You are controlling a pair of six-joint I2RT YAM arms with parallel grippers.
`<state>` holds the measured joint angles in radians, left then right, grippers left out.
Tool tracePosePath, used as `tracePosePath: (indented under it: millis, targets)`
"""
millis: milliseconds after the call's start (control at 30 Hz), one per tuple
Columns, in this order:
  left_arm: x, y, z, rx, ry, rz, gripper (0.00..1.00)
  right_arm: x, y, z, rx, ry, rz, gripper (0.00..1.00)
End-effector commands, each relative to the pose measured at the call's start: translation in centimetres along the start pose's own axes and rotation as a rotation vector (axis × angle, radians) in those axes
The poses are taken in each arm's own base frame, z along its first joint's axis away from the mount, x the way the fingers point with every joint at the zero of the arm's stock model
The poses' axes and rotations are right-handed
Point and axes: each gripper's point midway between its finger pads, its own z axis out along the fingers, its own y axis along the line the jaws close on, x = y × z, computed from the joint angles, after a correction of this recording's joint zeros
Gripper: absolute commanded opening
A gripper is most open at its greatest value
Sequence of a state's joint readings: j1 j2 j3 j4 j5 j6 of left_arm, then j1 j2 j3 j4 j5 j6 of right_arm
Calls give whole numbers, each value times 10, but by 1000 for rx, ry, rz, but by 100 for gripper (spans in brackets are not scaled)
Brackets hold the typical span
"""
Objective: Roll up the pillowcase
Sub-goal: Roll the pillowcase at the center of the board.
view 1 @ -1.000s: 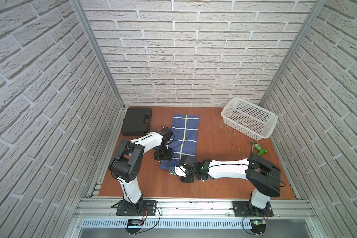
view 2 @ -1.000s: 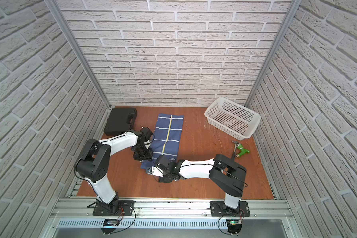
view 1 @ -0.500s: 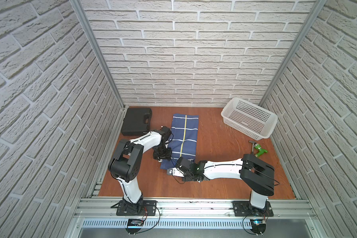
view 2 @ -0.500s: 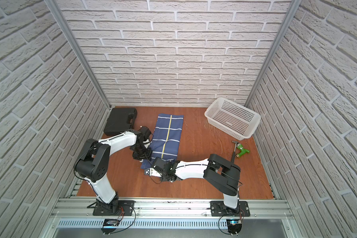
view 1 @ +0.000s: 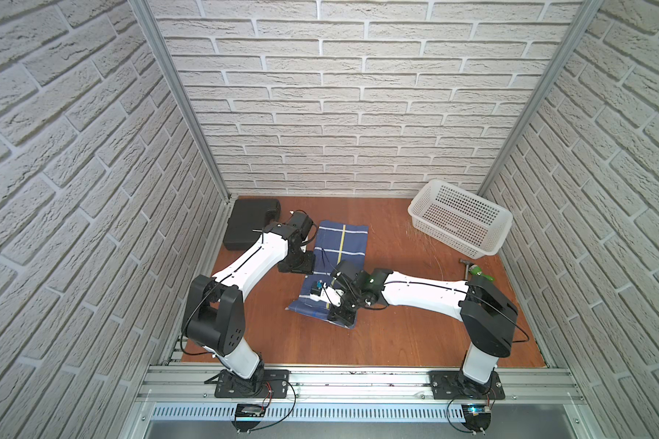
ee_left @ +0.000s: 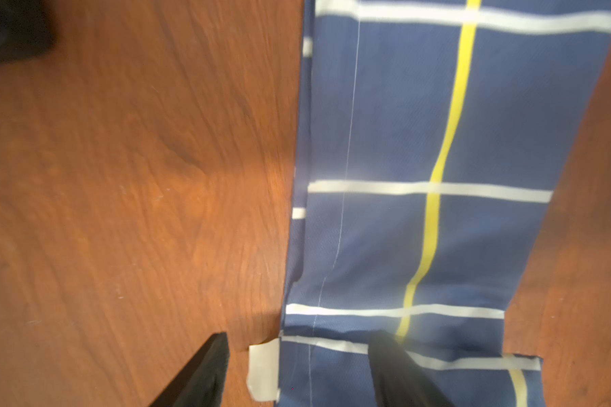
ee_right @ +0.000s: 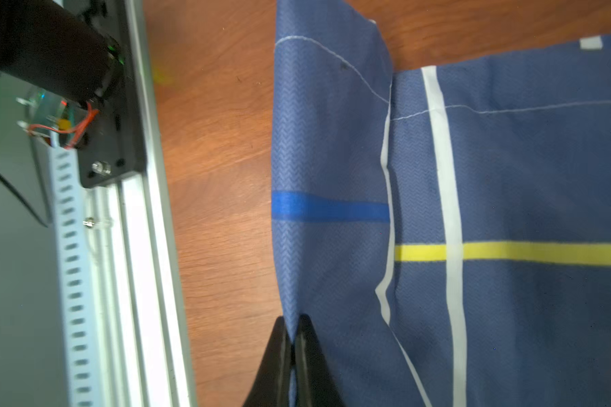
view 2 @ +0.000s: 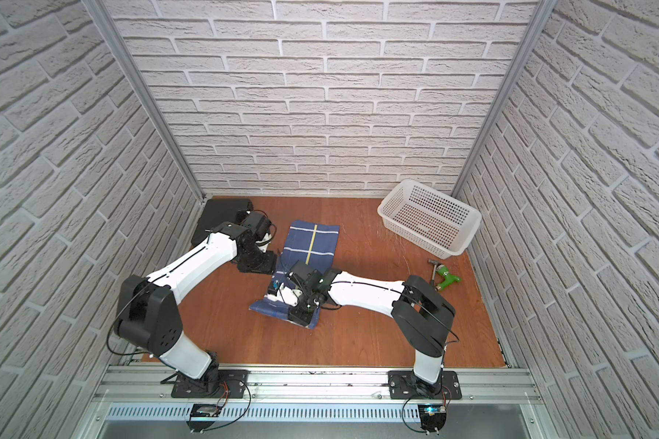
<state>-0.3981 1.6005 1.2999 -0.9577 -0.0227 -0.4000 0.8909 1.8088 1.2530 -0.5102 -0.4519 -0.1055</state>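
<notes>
Pillowcase (view 1: 344,243) is a long strip in the middle of the table (view 1: 396,334), running from the back wall towards the robot. Its near end is already turned over into a short flap, so I'd call this the very first turn of the roll.

Far left there's a black case (view 1: 250,224), not involved. Next over, the left claw (ee_left: 298,336) is spread wide and straddles the cloth's side edge, with one finger over bare wood and the other over the fabric. I can't tell if it's actually touching.

The right claw (ee_right: 291,327) is pressed together, pinching the folded near edge. My guess is it now has to carry that edge up and over towards the far end. The left one should really grab the same edge too, or the roll will come out crooked.

Off right, a basket (view 1: 459,216) and a green tool (view 1: 480,273) sit well apart from the action.

Hard to see:
- The left fingers are cut off at the frame edge in the wrist view.
- There's a small white tab (ee_left: 263,370) I can't identify.
- In both top views the right wrist covers much of the near half of the cloth.
</notes>
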Motion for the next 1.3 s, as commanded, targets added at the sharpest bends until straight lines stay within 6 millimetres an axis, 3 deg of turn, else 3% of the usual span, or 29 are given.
tracePosePath:
  millis: [0, 300, 733, 1033, 1267]
  targets:
    - [6, 10, -13, -34, 5, -3, 68, -6, 15, -11, -217, -4, 134, 8]
    - [8, 3, -22, 4, -1, -8, 67, -14, -20, -22, -337, -15, 250, 11]
    - [30, -12, -21, 37, 45, 1, 67, -27, -77, -11, -361, -74, 289, 17]
    - [60, -39, 2, 69, 113, 5, 68, -30, -110, -5, -281, -105, 278, 23]
    - [54, -40, 28, 67, 117, 0, 67, -27, -129, -7, -164, -105, 243, 32]
